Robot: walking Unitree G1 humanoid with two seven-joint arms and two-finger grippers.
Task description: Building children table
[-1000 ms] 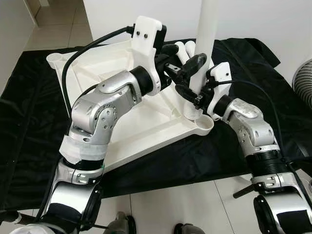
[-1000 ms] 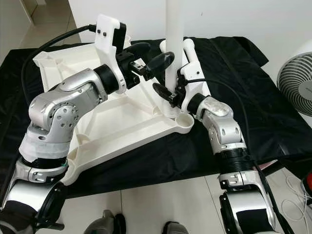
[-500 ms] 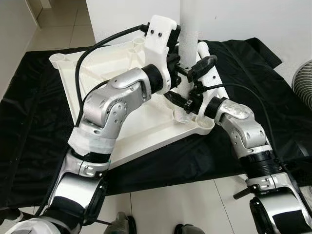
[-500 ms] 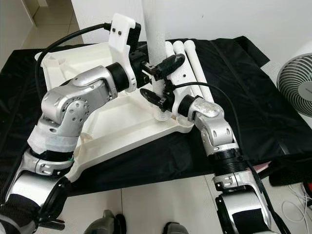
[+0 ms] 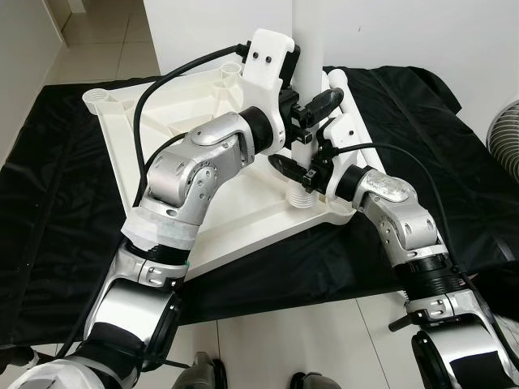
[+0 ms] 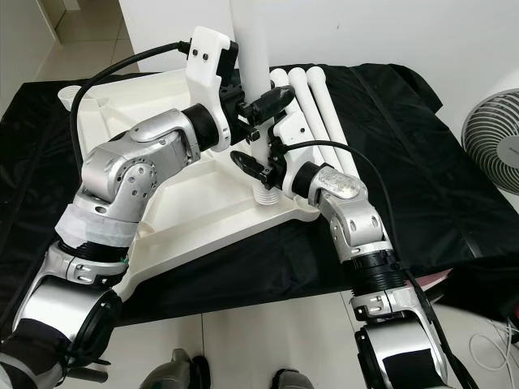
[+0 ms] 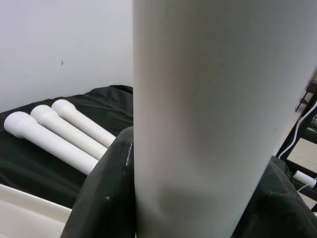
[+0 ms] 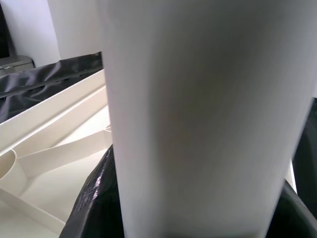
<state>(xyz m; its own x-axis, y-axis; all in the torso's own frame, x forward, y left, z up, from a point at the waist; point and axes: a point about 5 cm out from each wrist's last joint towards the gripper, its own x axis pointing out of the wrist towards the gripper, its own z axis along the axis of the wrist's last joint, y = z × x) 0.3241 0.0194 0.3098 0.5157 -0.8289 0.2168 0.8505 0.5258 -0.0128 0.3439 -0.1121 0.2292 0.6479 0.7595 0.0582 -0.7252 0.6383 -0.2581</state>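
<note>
The white table top (image 5: 195, 121) lies upside down on a black cloth (image 5: 49, 203). A white table leg (image 5: 308, 49) stands upright over its near right corner, its threaded end (image 5: 302, 197) just left of the corner socket (image 5: 341, 212). My left gripper (image 5: 308, 112) is shut on the leg from the left, higher up. Lower down, just above the thread, my right gripper (image 5: 306, 166) is shut on the same leg. Each wrist view has the leg (image 7: 198, 124) (image 8: 198, 124) pressed between black fingers (image 7: 104, 198) (image 8: 94, 208).
Three spare white legs (image 6: 312, 101) lie side by side on the cloth behind the corner. A fan (image 6: 495, 146) stands at the far right. White wall rises behind, and tiled floor (image 5: 292, 348) runs in front of the cloth.
My left gripper, open beside the leg a second ago, has closed round it. The leg's threaded end has shifted left, a little away from the corner socket. The camera has not shifted.
</note>
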